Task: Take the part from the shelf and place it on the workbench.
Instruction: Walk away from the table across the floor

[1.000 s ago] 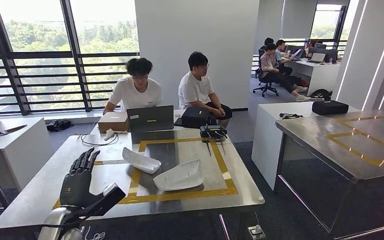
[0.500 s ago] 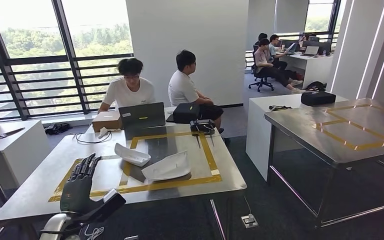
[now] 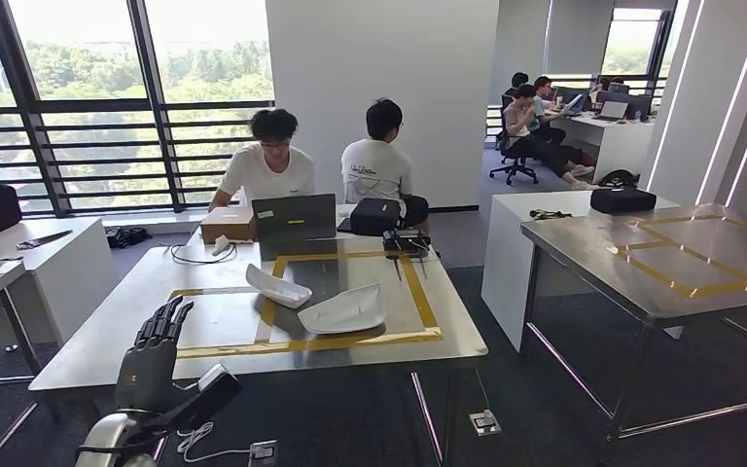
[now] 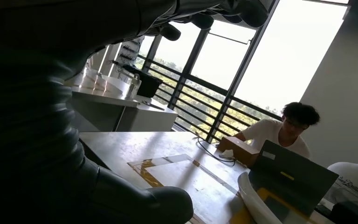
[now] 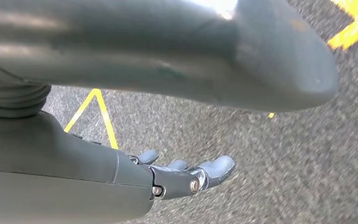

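Observation:
Two white curved shell parts, one (image 3: 277, 287) and another (image 3: 343, 311), lie inside the yellow tape rectangle on the steel workbench (image 3: 214, 321). My left hand (image 3: 151, 360) is raised at the near left edge of the bench, fingers straight and apart, holding nothing, and stands well short of both parts. In the left wrist view the dark left hand (image 4: 51, 116) looms close, with one white part's edge (image 4: 256, 205) beyond it on the bench (image 4: 135, 149). My right hand (image 5: 186, 175) hangs over grey carpet, fingers loosely extended and empty.
Two people (image 3: 272, 165) (image 3: 379, 165) sit at the bench's far side behind a laptop (image 3: 295, 216), a cardboard box (image 3: 227, 224) and a black bag (image 3: 376, 216). A second steel table (image 3: 661, 263) stands at the right. White desks sit at the left.
The whole picture has shifted: the camera has moved, and the workbench now looks farther off. My left hand stays raised and empty. The white parts lie where they were.

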